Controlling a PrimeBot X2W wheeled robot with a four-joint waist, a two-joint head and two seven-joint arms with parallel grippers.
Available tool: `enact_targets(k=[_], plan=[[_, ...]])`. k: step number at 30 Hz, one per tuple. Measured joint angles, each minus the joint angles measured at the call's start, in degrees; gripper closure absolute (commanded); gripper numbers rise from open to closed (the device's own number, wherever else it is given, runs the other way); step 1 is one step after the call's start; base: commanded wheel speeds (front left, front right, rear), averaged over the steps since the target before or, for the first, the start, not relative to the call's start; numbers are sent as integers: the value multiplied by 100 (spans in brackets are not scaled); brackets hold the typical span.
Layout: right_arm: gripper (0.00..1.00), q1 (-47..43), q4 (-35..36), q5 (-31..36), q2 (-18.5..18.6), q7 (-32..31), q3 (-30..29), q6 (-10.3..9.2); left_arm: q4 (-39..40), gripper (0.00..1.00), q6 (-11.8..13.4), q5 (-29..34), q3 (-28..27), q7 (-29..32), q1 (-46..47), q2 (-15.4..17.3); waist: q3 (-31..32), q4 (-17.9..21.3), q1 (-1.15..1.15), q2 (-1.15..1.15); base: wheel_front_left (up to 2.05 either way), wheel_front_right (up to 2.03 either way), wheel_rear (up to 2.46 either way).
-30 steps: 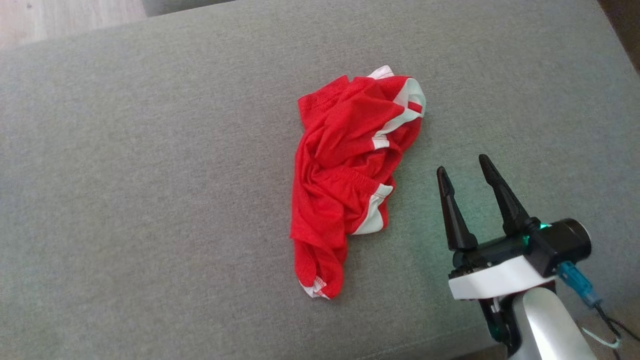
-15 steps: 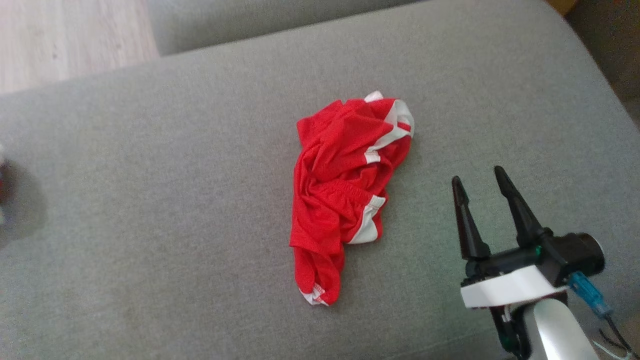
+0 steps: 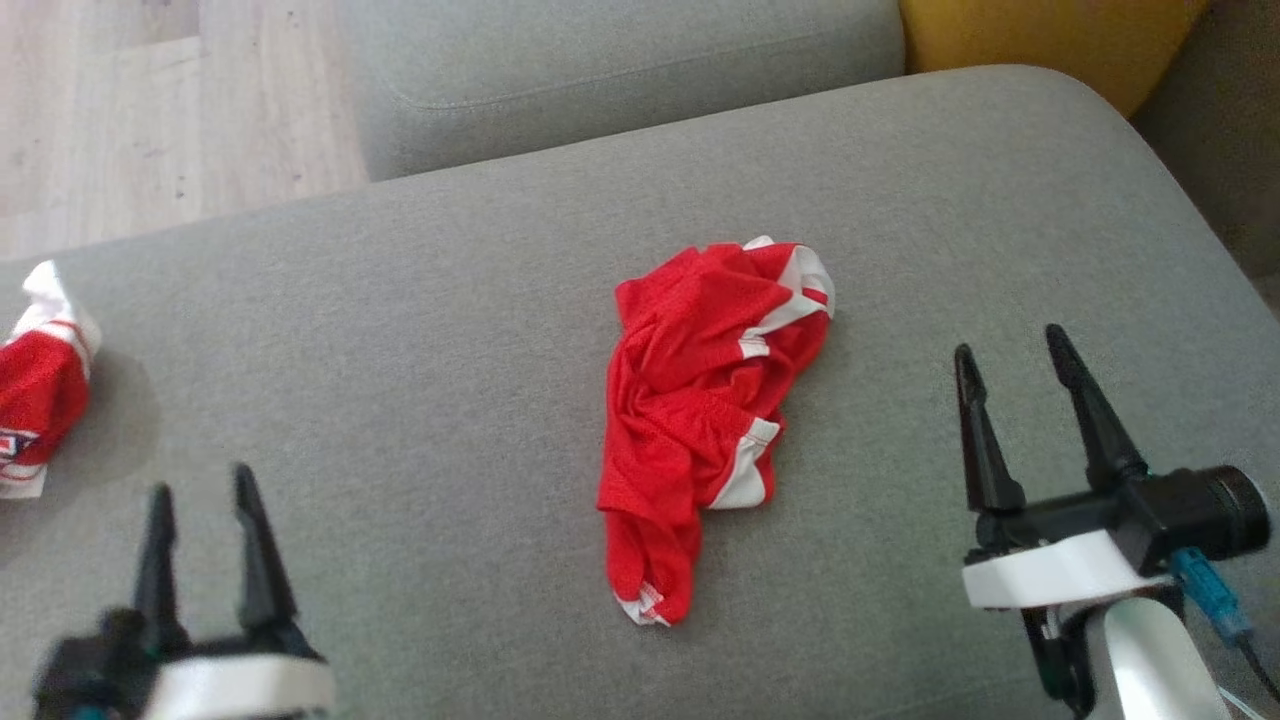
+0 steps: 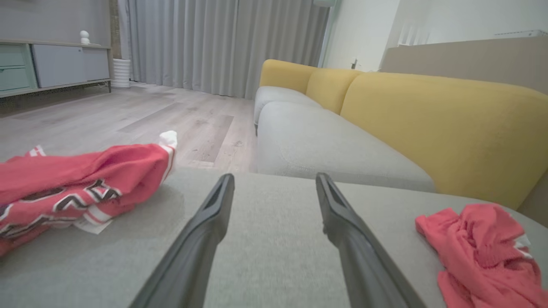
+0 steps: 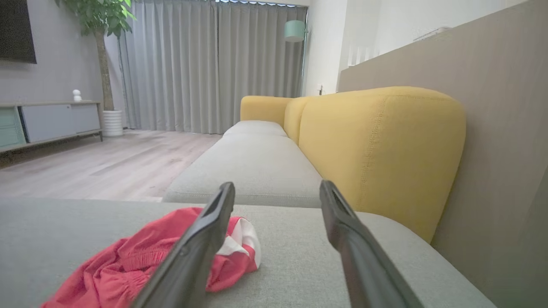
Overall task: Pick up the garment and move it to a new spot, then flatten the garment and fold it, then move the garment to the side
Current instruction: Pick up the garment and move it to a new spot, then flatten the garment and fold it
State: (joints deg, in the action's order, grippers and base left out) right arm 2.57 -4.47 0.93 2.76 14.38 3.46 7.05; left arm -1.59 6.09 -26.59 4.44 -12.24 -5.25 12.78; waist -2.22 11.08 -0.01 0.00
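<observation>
Head view: crumpled red garment (image 3: 705, 420) lies on the cushion (image 3: 400, 350) between left gripper (image 3: 200, 480) and right gripper (image 3: 1009, 340), both spread, empty; left wrist view, it sits right of the fingers (image 4: 340, 222); right wrist view, low left; likely light, limp, best pinched at a raised fold.

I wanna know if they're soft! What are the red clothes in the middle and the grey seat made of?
Garment: probably thin sports mesh, matte red with white trim; a fine dotted weave shows and it crumples limply.
Seat: looks like woven upholstery fabric, matte grey, with a fine speckled grain.
</observation>
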Motion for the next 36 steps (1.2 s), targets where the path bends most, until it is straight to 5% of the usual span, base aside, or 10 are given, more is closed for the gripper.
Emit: enact_targets(k=[7, 13, 25, 36], plan=[[0, -384, -78, 277, 0, 0, -174, 0, -81, 0, 55, 682, 353, -203, -609, -254, 107, -204, 0, 0, 0, 0, 0], [0, -468, -209, 187, -1, 0, -187, 0, -131, 0, 30, 1063, 32, -204, -814, -487, 181, -377, 1, 0, 0, 0, 0], [0, -468, -489, 7, -3, -1, 27, 0, -371, 0, -597, 1366, -553, -204, -817, -845, 159, -467, 1, 0, 0, 0, 0], [0, -468, -556, 5, -3, 0, 118, 0, -413, 0, -768, 1516, -676, -204, -815, -955, 156, -458, 1, 0, 0, 0, 0]])
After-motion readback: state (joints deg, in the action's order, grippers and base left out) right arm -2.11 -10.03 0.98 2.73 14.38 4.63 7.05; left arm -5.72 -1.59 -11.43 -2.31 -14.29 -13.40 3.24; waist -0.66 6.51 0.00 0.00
